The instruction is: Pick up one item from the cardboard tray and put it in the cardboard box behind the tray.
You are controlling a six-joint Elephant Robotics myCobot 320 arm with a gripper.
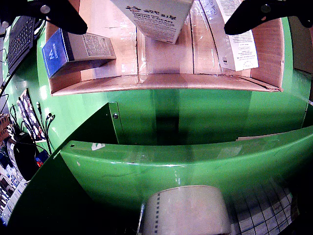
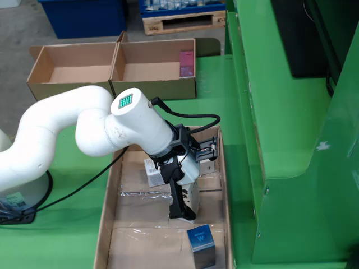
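2 views are covering this moment, and both are showing the grasp stage of the pick.

Wrist view: the gripper [image 1: 155, 12] is hanging over the cardboard tray [image 1: 161, 82] with its 2 black fingers [image 1: 63, 14] spread wide apart at the upper corners of the picture. A white carton [image 1: 159, 17] with printed lettering is sitting between them, not visibly pinched. A blue-ended box [image 1: 73, 51] is lying to the left in this view, and a second white carton [image 1: 234, 41] is lying to the right, close under the right finger. A tape roll [image 1: 186, 210] is showing at the bottom edge.

Fixed view: the white arm [image 2: 84, 126] is reaching down into the tray [image 2: 109, 224], and the gripper [image 2: 185, 196] is straddling the white carton [image 2: 192, 182] near the tray's middle. The blue-ended box [image 2: 201, 242] is standing apart, nearer the camera. The cardboard box [image 2: 154, 70] is waiting beyond the tray, with a pink item [image 2: 186, 63] already inside.

Judgement: closing should be square across the carton's flat faces, centred, and clear of the neighbouring carton. Lifting should be straight up before travelling, since a tall carton can be tilting in a shallow grip.
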